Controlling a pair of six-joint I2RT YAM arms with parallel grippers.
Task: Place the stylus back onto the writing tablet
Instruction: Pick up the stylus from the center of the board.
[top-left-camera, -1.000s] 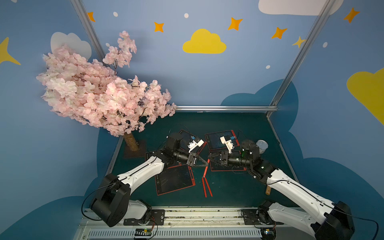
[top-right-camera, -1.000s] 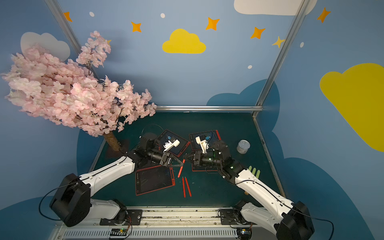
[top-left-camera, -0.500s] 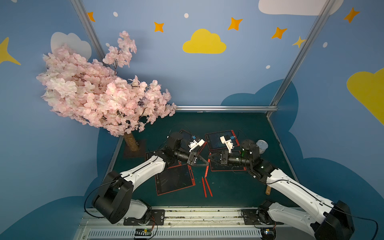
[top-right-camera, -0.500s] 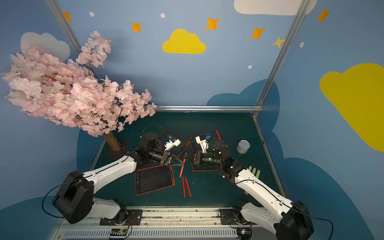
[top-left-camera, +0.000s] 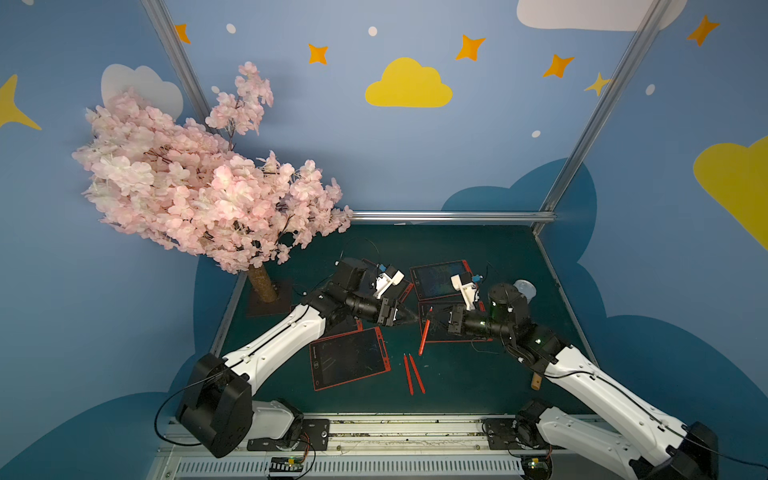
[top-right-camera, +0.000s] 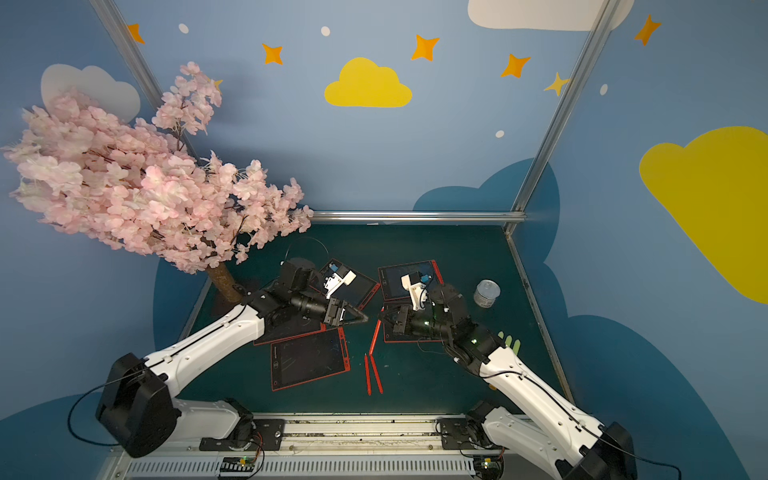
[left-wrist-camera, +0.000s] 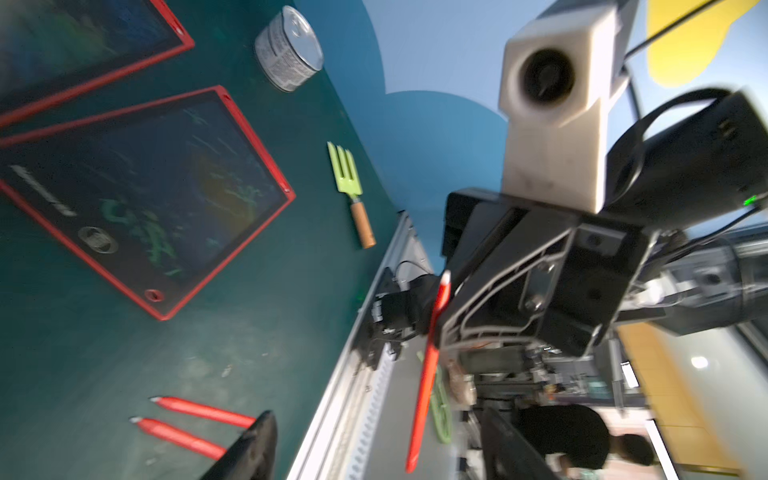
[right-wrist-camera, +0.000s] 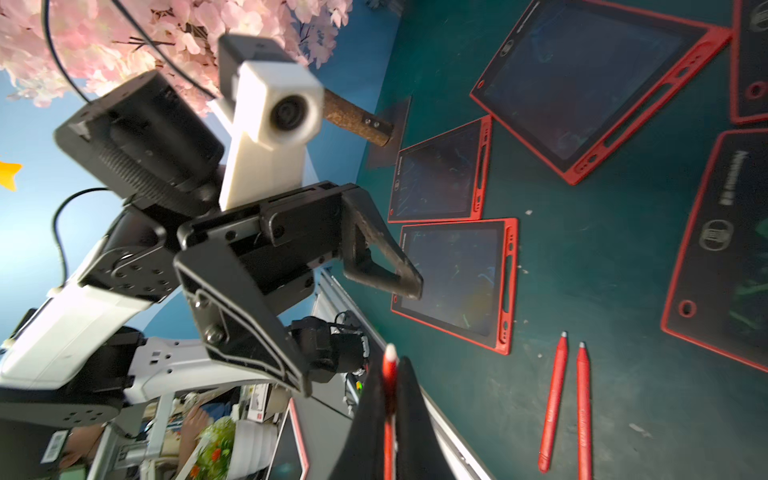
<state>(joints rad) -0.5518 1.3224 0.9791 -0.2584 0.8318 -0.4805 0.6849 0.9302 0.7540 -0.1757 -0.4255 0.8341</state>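
My right gripper (top-left-camera: 432, 323) (right-wrist-camera: 390, 399) is shut on a red stylus (top-left-camera: 424, 334) (right-wrist-camera: 390, 362), gripped near its white tip, the rest hanging down. In the left wrist view the stylus (left-wrist-camera: 428, 374) hangs between my left gripper's (left-wrist-camera: 376, 453) spread fingers (left-wrist-camera: 253, 449) and touches neither. In both top views my left gripper (top-left-camera: 409, 318) (top-right-camera: 360, 319) faces the right gripper (top-right-camera: 383, 318), tip to tip above the table. Several red-framed writing tablets lie around: one front left (top-left-camera: 349, 363) (right-wrist-camera: 453, 282), one under the right wrist (top-left-camera: 461, 336) (left-wrist-camera: 145, 187).
Two loose red styluses (top-left-camera: 413, 373) (right-wrist-camera: 567, 403) lie side by side near the front. A tin can (top-left-camera: 524, 289) (left-wrist-camera: 289, 50) stands at the right. A green fork (left-wrist-camera: 347, 174) lies by the right edge. A blossom tree (top-left-camera: 199, 187) overhangs the back left.
My left gripper has opened and let go of the stylus, which now hangs from the shut right gripper alone. Both arms stay roughly in place.
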